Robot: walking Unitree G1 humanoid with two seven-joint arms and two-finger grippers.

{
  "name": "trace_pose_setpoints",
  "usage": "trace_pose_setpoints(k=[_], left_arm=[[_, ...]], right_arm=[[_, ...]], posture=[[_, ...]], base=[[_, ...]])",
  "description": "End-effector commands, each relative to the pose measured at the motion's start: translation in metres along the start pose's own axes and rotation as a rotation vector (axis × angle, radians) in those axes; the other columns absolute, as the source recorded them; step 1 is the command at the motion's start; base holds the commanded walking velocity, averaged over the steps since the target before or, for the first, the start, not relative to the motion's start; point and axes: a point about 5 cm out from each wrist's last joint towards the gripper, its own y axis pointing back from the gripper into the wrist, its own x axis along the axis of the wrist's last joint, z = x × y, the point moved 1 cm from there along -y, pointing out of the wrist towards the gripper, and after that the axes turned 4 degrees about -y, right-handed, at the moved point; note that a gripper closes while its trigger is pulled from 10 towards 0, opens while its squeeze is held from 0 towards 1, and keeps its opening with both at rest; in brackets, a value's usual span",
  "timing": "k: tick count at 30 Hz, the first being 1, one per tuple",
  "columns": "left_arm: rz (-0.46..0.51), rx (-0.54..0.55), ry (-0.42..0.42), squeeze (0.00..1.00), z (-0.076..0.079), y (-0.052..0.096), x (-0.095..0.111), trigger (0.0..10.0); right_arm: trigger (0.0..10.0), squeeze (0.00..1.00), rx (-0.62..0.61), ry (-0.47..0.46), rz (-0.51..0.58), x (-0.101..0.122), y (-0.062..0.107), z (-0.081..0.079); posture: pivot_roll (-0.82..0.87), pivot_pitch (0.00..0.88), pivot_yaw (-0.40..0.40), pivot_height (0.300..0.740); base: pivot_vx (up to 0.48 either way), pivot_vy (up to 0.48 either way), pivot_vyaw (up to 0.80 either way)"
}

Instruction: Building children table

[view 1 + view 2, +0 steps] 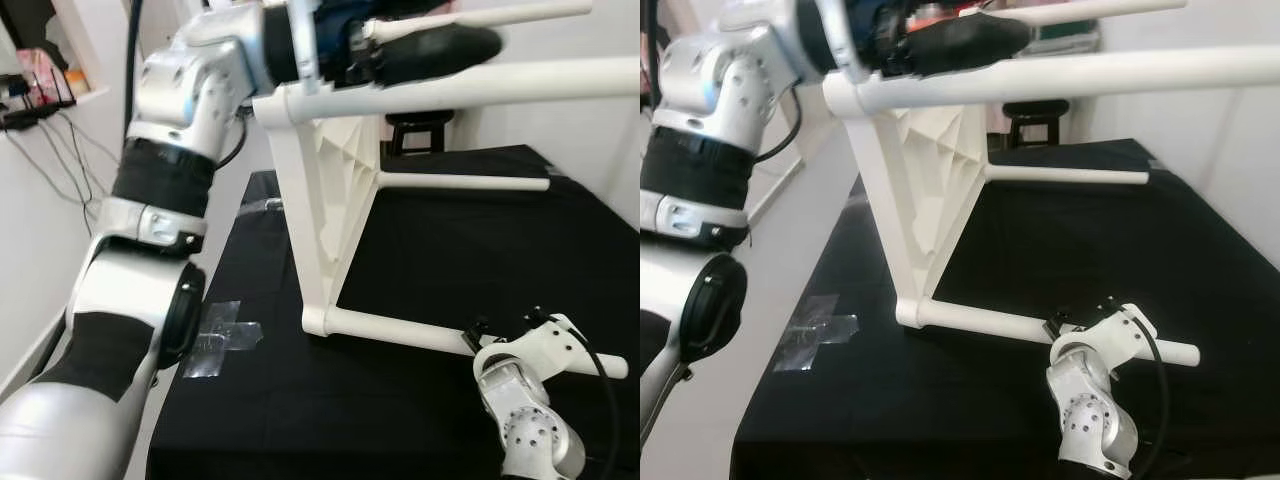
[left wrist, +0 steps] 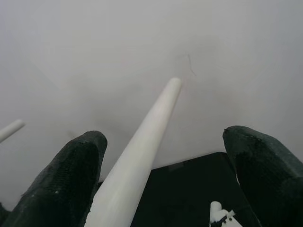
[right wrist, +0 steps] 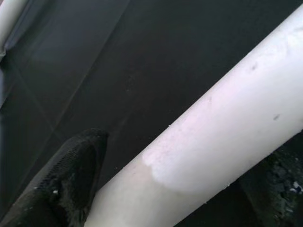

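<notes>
A white children's table point(image 1: 330, 190) lies on its side on a black-covered worktop point(image 1: 480, 250), its legs pointing right. My left arm is raised at the top. The left gripper point(image 2: 163, 137) is open, its black fingers point(image 2: 71, 175) spread on either side of an upper leg point(image 2: 142, 156) without closing on it. One black finger point(image 1: 430, 50) lies between the two upper legs. Low at the front right, my right gripper point(image 3: 184, 156) is open around the lower front leg point(image 1: 400, 332), with room left between its fingers point(image 3: 71, 179).
A patch of clear tape point(image 1: 222, 338) sticks to the cloth near the worktop's left edge. A black stool point(image 1: 420, 125) stands behind the worktop. White walls are close on both sides, and a shelf with small items point(image 1: 40, 85) is at the far left.
</notes>
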Motion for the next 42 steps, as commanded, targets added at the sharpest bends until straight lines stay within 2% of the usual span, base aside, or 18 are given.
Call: trace_pose_setpoints(k=[1, 5, 9, 10, 12, 16, 18, 19, 20, 21, 26, 31, 32, 35, 36, 40, 41, 42], left_arm=[[0.007, -0.030, 0.002, 0.00, 0.003, 0.003, 0.003, 10.0], [0.001, -0.082, 0.044, 0.00, 0.007, 0.015, -0.001, 10.0], [0.002, -0.103, 0.060, 0.00, 0.009, 0.017, -0.003, 10.0], [0.017, -0.139, 0.084, 0.00, 0.014, 0.020, -0.002, 10.0], [0.036, -0.171, 0.103, 0.00, 0.019, 0.022, 0.000, 10.0], [0.095, -0.226, 0.139, 0.00, 0.027, 0.023, 0.011, 10.0], [0.129, -0.252, 0.162, 0.00, 0.030, 0.025, 0.018, 10.0], [0.172, -0.283, 0.197, 0.00, 0.034, 0.028, 0.024, 10.0], [0.197, -0.301, 0.218, 0.00, 0.037, 0.030, 0.028, 10.0], [0.214, -0.326, 0.235, 0.00, 0.041, 0.033, 0.031, 10.0], [0.200, -0.335, 0.229, 0.00, 0.048, 0.040, 0.033, 10.0], [0.204, -0.284, 0.229, 0.00, 0.049, 0.048, 0.033, 10.0], [0.217, -0.237, 0.226, 0.00, 0.047, 0.056, 0.032, 10.0], [0.227, -0.178, 0.217, 0.00, 0.044, 0.065, 0.029, 10.0], [0.238, -0.111, 0.212, 0.00, 0.042, 0.075, 0.027, 10.0], [0.238, -0.104, 0.214, 0.00, 0.043, 0.076, 0.027, 10.0], [0.253, -0.003, 0.226, 0.00, 0.038, 0.084, 0.020, 10.0], [0.253, -0.003, 0.226, 0.00, 0.038, 0.084, 0.020, 10.0]], right_arm=[[10.0, 1.00, -0.034, -0.049, -0.116, -0.024, 0.000, 0.016], [10.0, 1.00, 0.277, -0.266, -0.107, -0.019, 0.035, -0.012], [10.0, 1.00, 0.352, -0.297, -0.112, -0.019, 0.044, -0.017], [10.0, 1.00, 0.432, -0.343, -0.121, -0.017, 0.056, -0.024], [10.0, 1.00, 0.495, -0.370, -0.124, -0.015, 0.064, -0.029], [10.0, 1.00, 0.578, -0.394, -0.123, -0.011, 0.072, -0.037], [10.0, 1.00, 0.611, -0.371, -0.119, -0.010, 0.074, -0.040], [10.0, 0.81, 0.645, -0.332, -0.111, -0.008, 0.074, -0.043], [10.0, 0.81, 0.661, -0.303, -0.106, -0.008, 0.074, -0.044], [10.0, 0.03, 0.665, -0.290, -0.100, -0.007, 0.072, -0.045], [10.0, 0.03, 0.645, -0.289, -0.087, -0.004, 0.068, -0.044], [10.0, 0.04, 0.563, -0.237, -0.069, -0.005, 0.060, -0.033], [10.0, 0.05, 0.526, -0.178, -0.043, -0.002, 0.055, -0.028], [10.0, 0.05, 0.500, -0.130, -0.027, 0.000, 0.052, -0.025], [10.0, 0.05, 0.477, -0.080, -0.009, 0.003, 0.048, -0.021], [10.0, 0.05, 0.478, -0.079, -0.009, 0.003, 0.048, -0.021], [10.0, 0.04, 0.501, -0.038, 0.012, 0.005, 0.049, -0.025], [10.0, 0.04, 0.501, -0.038, 0.012, 0.005, 0.049, -0.025]], posture=[[-0.12, 0.000, 0.057, 0.740], [-0.14, 0.000, 0.066, 0.740], [-0.14, 0.000, 0.070, 0.740], [-0.15, 0.000, 0.073, 0.740], [-0.15, 0.000, 0.073, 0.740], [-0.16, 0.000, 0.072, 0.740], [-0.16, 0.000, 0.070, 0.740], [-0.16, 0.000, 0.071, 0.740], [-0.16, 0.000, 0.070, 0.740], [-0.16, 0.000, 0.067, 0.740], [-0.16, 0.000, 0.068, 0.740], [-0.15, 0.000, 0.072, 0.740], [-0.14, 0.000, 0.056, 0.740], [-0.14, 0.000, 0.050, 0.740], [-0.14, 0.000, 0.050, 0.740], [-0.14, 0.000, 0.050, 0.740], [-0.13, 0.000, 0.047, 0.740], [-0.13, 0.000, 0.047, 0.740]], base=[[0.000, 0.000, 0.00], [0.000, 0.000, 0.00], [0.000, 0.000, 0.00], [0.000, 0.000, 0.00], [0.000, 0.000, 0.00], [0.000, 0.000, 0.00], [0.000, 0.000, 0.00], [0.000, 0.000, 0.00], [0.000, 0.000, 0.00], [0.000, 0.000, 0.00], [0.000, 0.000, 0.00], [0.000, 0.000, 0.00], [0.000, 0.000, 0.00], [0.000, 0.000, 0.00], [0.000, 0.000, 0.00], [0.000, 0.000, 0.00], [0.000, 0.000, 0.00], [0.000, 0.000, 0.00]])
